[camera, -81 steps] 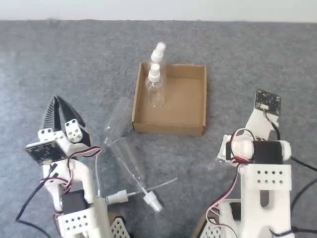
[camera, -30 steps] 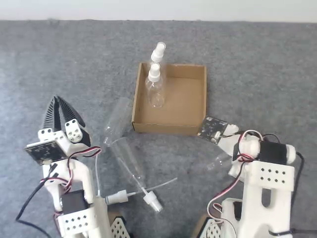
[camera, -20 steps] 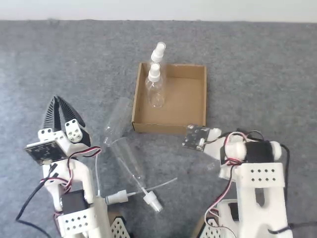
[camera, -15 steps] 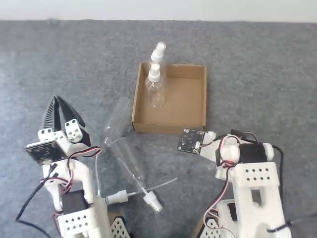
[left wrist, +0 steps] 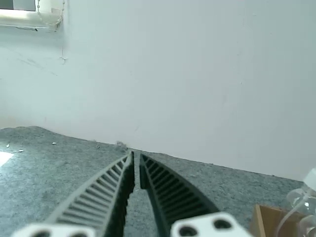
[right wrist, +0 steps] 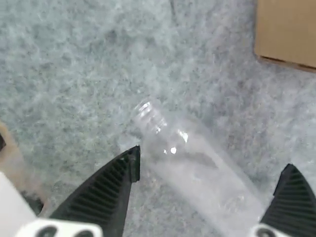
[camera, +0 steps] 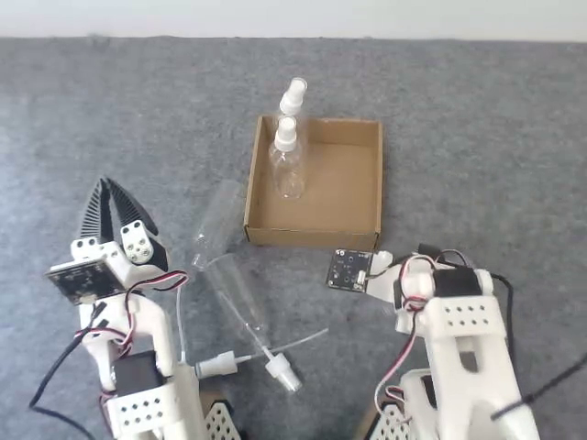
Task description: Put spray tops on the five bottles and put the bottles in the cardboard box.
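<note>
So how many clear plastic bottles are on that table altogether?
5. One spray-topped bottle is in the brown cardboard box, another bottle just behind it; two open bottles lie on the grey carpet left of the box; a fifth bottle lies under the open right gripper.

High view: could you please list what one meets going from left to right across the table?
The left gripper → uncapped bottle lying beside the box → cardboard box → right arm.
</note>
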